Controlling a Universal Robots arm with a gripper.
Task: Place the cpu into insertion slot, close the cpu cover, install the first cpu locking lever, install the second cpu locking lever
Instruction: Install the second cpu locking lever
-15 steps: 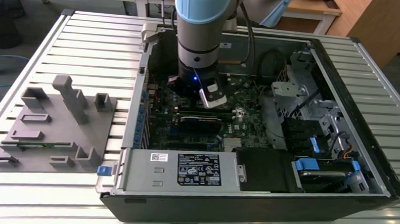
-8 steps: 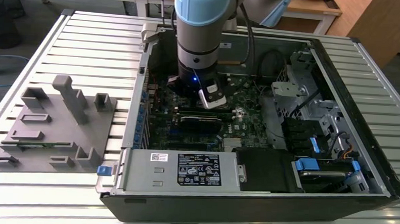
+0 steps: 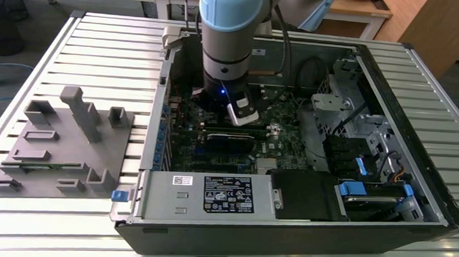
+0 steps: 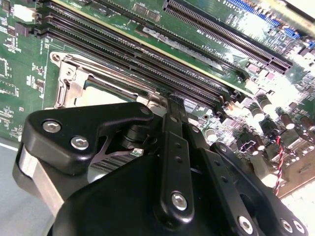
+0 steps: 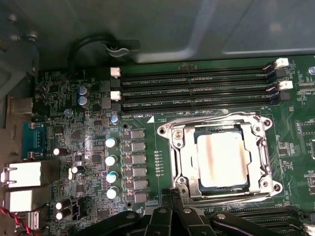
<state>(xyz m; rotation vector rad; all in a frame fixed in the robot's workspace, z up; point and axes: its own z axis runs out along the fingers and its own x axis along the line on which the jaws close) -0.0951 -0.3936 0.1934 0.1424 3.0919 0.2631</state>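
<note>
In the first wrist view the cpu [image 5: 220, 160], a pale silvery square, lies flat in the insertion slot [image 5: 165, 131] on the green board. The cpu cover [image 5: 182, 160], a silver frame, lies down around the chip. Thin metal levers [image 5: 211, 117] run along the slot's rim; whether they are latched is unclear. My gripper [image 5: 170, 196] is shut with nothing in it, its black fingertips together just at the slot's edge. The second wrist view has the gripper [image 4: 172, 103] tip touching or almost touching the slot's metal frame [image 4: 69, 83]. In the exterior view the gripper [image 3: 243, 116] reaches down into the computer case.
Long black memory slots [image 5: 197, 88] run beside the socket, and a row of capacitors [image 5: 112, 162] stands on its other side. The open case's walls [image 3: 148, 136] surround the board, with a power supply [image 3: 211, 194] in front. A grey fixture plate [image 3: 58, 144] lies on the exterior view's left.
</note>
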